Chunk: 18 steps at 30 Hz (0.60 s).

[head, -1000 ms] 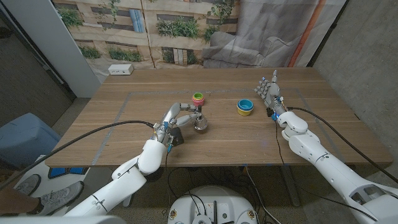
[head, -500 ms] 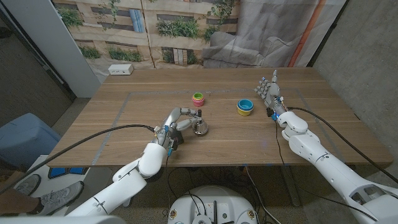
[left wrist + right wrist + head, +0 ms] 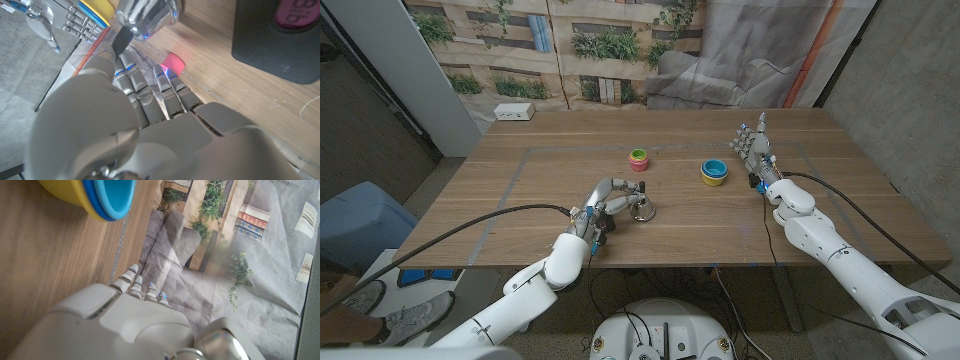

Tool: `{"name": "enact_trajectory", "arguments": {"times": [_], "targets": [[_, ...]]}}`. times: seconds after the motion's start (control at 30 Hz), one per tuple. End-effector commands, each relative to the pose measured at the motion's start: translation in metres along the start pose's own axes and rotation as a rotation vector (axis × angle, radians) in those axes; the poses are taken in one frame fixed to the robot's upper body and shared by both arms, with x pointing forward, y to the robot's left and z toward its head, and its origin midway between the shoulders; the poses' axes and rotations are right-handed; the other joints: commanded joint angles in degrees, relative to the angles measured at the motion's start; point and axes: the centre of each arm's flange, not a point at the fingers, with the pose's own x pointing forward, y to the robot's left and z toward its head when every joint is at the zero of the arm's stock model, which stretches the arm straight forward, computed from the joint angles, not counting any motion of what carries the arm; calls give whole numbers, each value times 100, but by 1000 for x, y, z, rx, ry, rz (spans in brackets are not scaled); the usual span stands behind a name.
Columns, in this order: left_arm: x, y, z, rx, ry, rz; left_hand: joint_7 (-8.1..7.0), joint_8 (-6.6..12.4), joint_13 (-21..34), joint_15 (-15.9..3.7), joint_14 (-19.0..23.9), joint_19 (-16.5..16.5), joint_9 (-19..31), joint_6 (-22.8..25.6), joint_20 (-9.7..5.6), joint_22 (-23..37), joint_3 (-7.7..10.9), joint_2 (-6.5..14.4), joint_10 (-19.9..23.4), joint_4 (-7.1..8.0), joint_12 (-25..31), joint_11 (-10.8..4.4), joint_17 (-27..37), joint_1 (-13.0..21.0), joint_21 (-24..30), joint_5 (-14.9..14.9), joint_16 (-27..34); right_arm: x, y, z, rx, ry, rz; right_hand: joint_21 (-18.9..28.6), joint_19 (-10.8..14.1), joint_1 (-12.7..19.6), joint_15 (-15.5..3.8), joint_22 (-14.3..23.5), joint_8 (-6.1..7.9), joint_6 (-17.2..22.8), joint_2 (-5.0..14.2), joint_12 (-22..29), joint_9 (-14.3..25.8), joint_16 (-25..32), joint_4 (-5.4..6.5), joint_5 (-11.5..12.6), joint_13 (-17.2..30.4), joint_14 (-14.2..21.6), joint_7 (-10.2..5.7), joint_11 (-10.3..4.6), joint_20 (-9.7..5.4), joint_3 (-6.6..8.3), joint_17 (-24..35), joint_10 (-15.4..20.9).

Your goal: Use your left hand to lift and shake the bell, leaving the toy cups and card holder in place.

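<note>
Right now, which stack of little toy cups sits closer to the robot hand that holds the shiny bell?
The pink and green plastic cup stack, just beyond the left robot hand gripping the silver metal bell. The yellow and blue stack lies further right.

You see a shiny silver bell (image 3: 642, 209) with a black handle, held in your white and grey left hand (image 3: 605, 203) over the brown wood-grain table (image 3: 520, 190). One toy cup stack (image 3: 639, 158) is pink with a green rim. The other (image 3: 713, 172) is yellow outside, blue inside.
</note>
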Motion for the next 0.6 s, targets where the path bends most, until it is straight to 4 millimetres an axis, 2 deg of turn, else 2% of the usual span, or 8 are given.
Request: {"name": "enact_trajectory", "arguments": {"times": [0.03, 0.43, 0.6], "targets": [[-2, -2, -3, -8, 7, -11, -14, -5, 12, -699, -70, -44, 24, -69, 32, 21, 8, 0, -69, 6, -5, 4, 1, -50, -7, 26, -13, 0, 0, 0, 0, 0, 0, 30, 34, 17, -6, 18, 33, -54, 557, 28, 18, 19, -7, 40, 10, -18, 6, -6, -1, -33, 26, -22], [-2, 1, -8, 4, 17, -16, -41, -50, 15, -659, -121, -91, 27, -213, 61, 22, 3, 14, -226, 25, -30, 5, -1, -80, -11, 29, -17, 0, 1, 0, 0, 0, 0, 30, 34, 17, -4, 18, 33, -54, 557, 27, 18, 19, -7, 40, 11, -19, 4, -3, -3, -33, 26, -26], [0, 1, -9, 12, 17, -29, -53, -110, 10, -616, -162, -127, 21, -452, 76, 23, -31, -14, -569, 27, -61, -7, 3, -124, -5, 28, -10, 0, 1, 0, 0, 0, 0, 31, 36, 17, -14, 19, 33, -54, 557, 28, 18, 18, -7, 40, 11, -21, 4, -4, -2, -33, 26, -23]]}}
